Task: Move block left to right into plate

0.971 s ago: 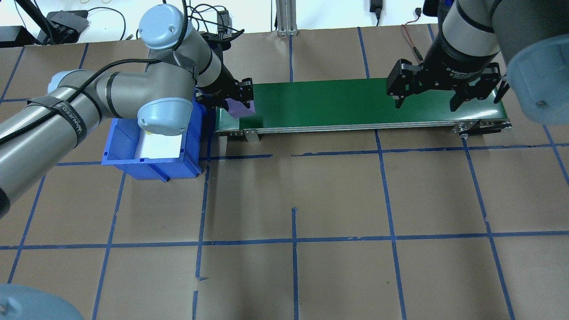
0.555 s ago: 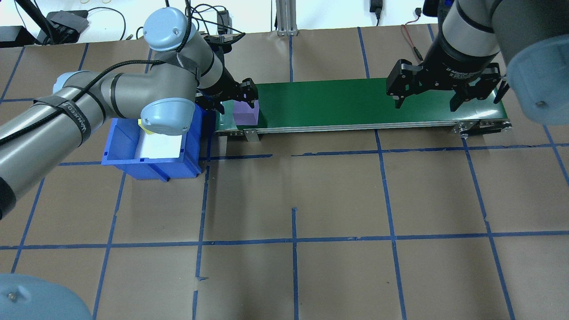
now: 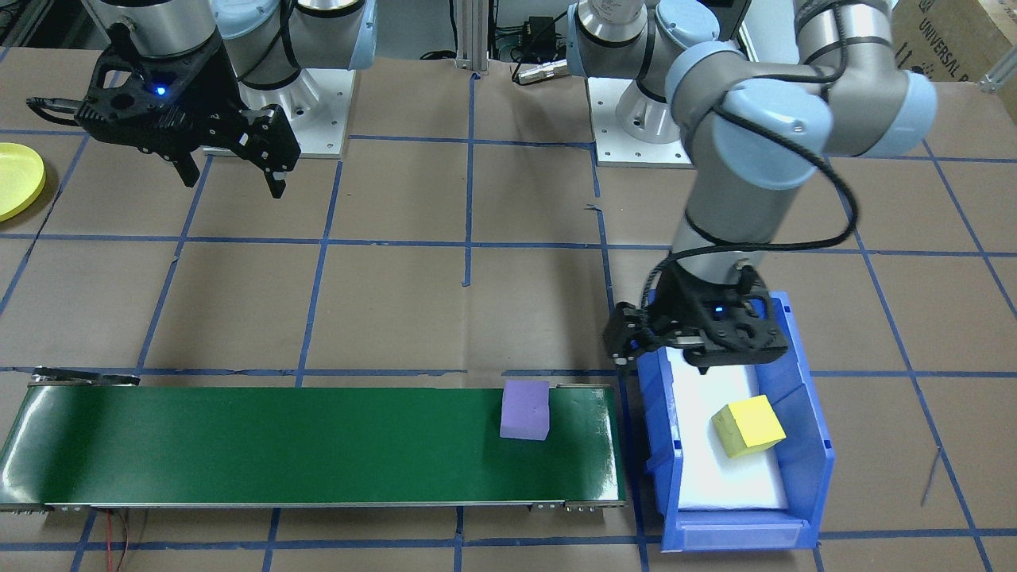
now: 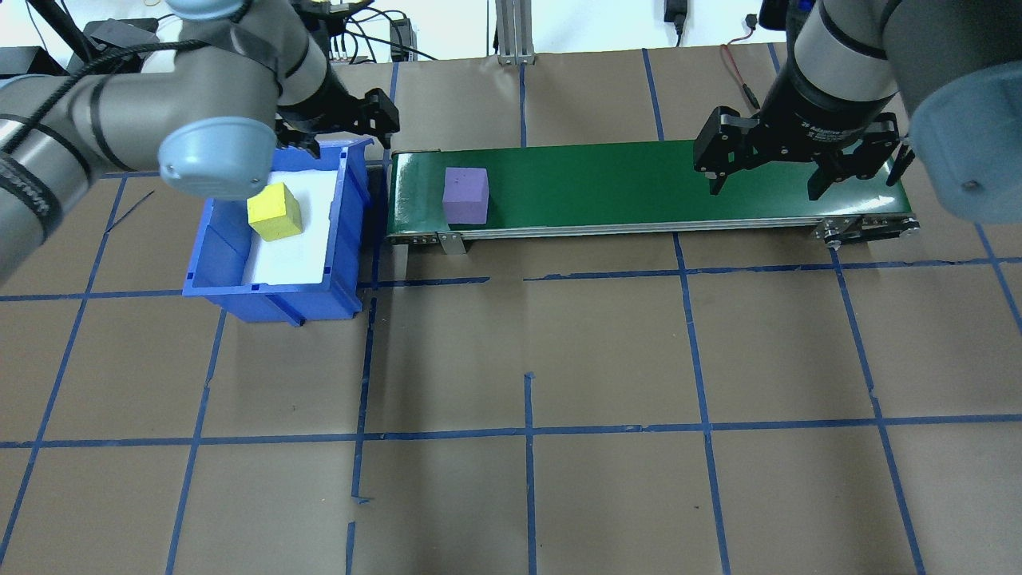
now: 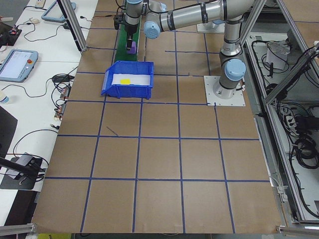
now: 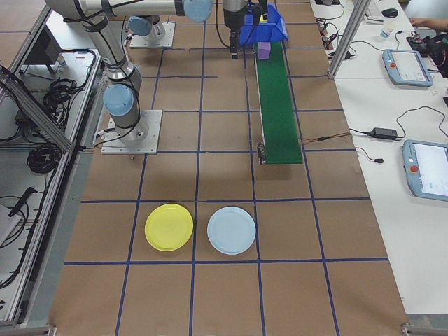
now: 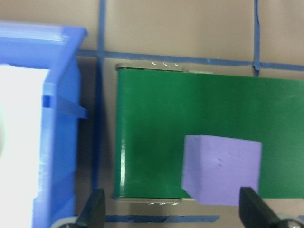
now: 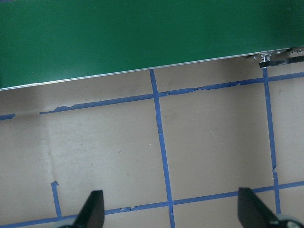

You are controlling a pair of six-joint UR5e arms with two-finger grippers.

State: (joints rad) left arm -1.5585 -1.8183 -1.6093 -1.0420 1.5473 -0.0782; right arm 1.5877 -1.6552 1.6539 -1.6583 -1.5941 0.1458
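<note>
Purple block (image 4: 465, 194) set on belt (image 4: 639, 188) near left end, left tool (image 4: 339, 120) and right tool (image 4: 798, 164) both spread empty, transfer to yellow plate (image 6: 169, 226) pending.

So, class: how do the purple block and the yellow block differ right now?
The purple block sits on the green belt; the yellow block lies in the blue bin. Purple sits square to the belt; yellow is turned askew. Both are cubes, similar in size, and neither is gripped.

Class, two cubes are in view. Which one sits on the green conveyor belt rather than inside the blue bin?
The purple cube. It rests on the green belt near its bin end, free of both grippers. The yellow cube lies inside the blue bin instead.
</note>
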